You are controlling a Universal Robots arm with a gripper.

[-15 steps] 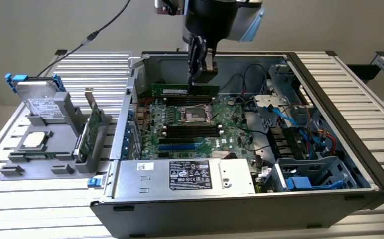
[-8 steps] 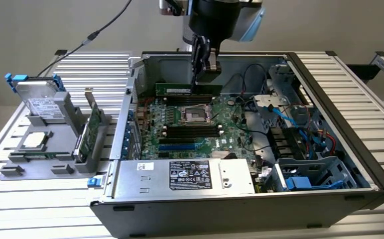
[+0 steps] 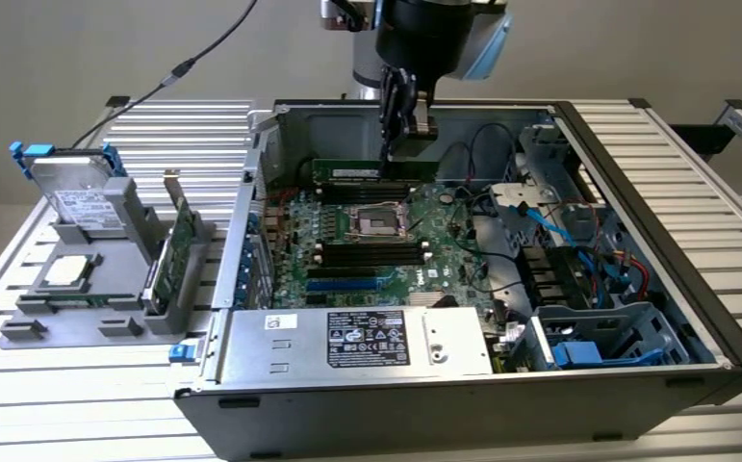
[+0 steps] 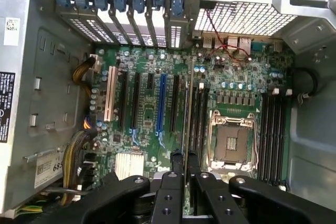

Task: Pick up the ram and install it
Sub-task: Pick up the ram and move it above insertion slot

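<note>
My gripper hangs inside the open computer case, above the far part of the motherboard. It is shut on the ram, a long thin green stick held on edge, level with the board. In the wrist view the ram shows edge-on between the black fingers. It runs alongside the dark memory slots beside the CPU socket. I cannot tell whether the stick touches a slot.
A grey holder at the exterior view's left carries a hard drive with blue rails and a green expansion card. The power supply sits at the case front. Drive cages and cables crowd the right side.
</note>
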